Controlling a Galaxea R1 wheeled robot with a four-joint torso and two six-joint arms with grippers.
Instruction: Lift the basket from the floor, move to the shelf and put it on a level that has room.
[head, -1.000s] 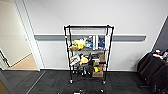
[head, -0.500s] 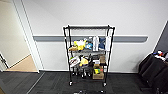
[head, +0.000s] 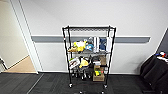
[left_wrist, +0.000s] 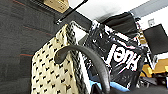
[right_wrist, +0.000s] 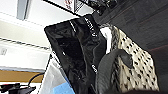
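Observation:
The shelf (head: 68, 50), a black wire rack on casters, stands against the white wall straight ahead in the head view. Its top level (head: 88, 28) looks bare, while the lower tiers are cluttered. The cream woven basket (left_wrist: 50, 72) hangs close to both wrist cameras above the dark carpet floor (left_wrist: 20, 30), with a glossy black bag inside. One dark finger of my left gripper (left_wrist: 105, 90) arcs over the basket's rim. The basket (right_wrist: 136, 65) has its rim on the other side hooked by my right gripper's dark finger.
An open doorway with a tan wooden floor (head: 22, 67) lies at the left. A black-draped table (head: 155, 70) stands at the right. A cardboard box (head: 98, 76) sits on the rack's lowest tier. Dark carpet (head: 50, 85) stretches between me and the rack.
The whole head view has shifted: the rack looks slightly larger and the black table sits further right, so the camera has moved nearer.

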